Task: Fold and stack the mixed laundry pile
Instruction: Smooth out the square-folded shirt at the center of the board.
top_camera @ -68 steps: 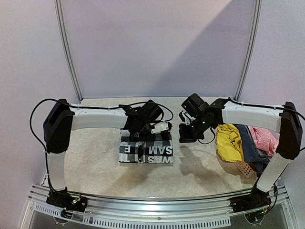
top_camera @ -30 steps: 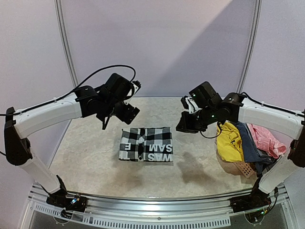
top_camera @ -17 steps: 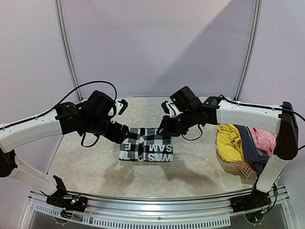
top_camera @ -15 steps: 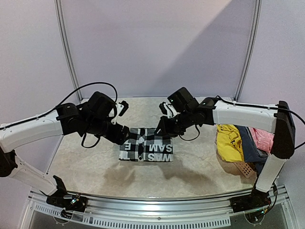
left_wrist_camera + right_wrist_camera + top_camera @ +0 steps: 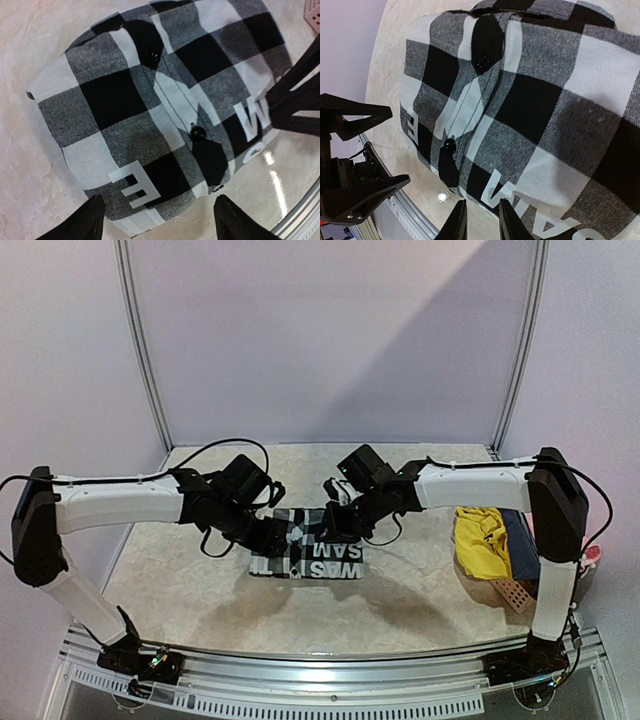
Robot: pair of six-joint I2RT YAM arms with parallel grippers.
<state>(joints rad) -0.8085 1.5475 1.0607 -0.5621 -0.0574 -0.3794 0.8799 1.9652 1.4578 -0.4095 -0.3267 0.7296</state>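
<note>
Head count, left to right: two arms, two hands, one folded shirt, then a heap of three more garments on the right.

Left hand (image 5: 268, 532) is spread wide, nothing in it, low over the shirt's (image 5: 310, 558) near left corner. The shirt lies mid-bench (image 5: 180, 580), a neat flat rectangle of black, white and grey checks. It has a button strip and big white letters along the near edge.

Right hand (image 5: 335, 525) is over the lettered near part too. Its fingers are nearly pressed together with a thin gap, pinching nothing.

The heap is yellow (image 5: 480, 535), blue-grey (image 5: 520, 550) and a bit of pink (image 5: 593, 560) peeking past the right arm, next to one salmon basket (image 5: 515, 592).

A second ago both hands were farther apart. Now they've moved in close together at the shirt, which hasn't budged.
</note>
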